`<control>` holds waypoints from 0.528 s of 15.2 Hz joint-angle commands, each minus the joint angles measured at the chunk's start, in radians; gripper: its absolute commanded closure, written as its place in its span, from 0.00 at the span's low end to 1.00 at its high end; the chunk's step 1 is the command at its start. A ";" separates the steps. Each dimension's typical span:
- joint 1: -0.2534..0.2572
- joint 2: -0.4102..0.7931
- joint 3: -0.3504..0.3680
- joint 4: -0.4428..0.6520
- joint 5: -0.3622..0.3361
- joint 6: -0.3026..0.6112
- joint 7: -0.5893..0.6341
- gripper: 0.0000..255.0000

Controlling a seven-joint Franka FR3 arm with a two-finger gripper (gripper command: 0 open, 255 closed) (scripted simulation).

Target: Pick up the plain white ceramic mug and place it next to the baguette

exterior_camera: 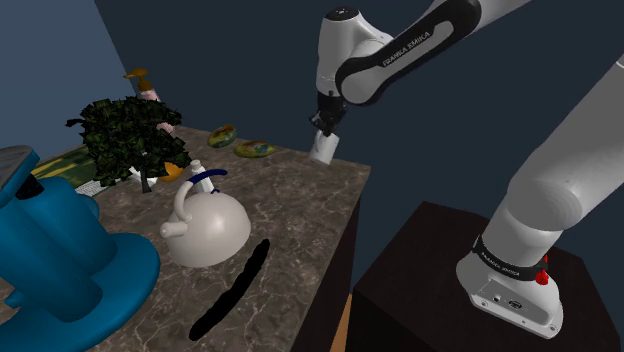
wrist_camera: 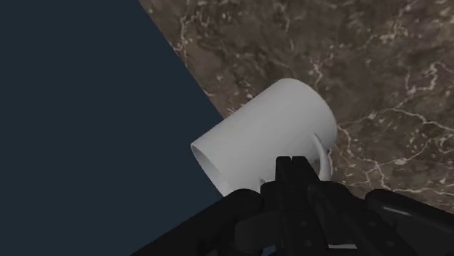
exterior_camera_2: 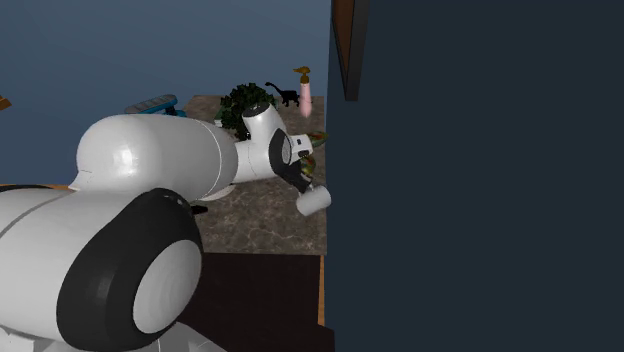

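The plain white mug point(wrist_camera: 258, 142), probably light, slick and breakable, hangs tilted from the black gripper point(wrist_camera: 292, 166), which is pinched narrowly beside its handle point(wrist_camera: 325, 154).

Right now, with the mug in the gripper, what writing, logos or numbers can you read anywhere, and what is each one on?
"FRANKA EMIKA": white letters on the dark section of the arm's upper link, shoulder view.
Small white print on the black band near the arm's base: too small to read.
White mug and white kettle: no markings visible.
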 commanded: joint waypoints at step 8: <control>0.025 0.074 -0.080 0.021 0.084 0.130 -0.360 0.00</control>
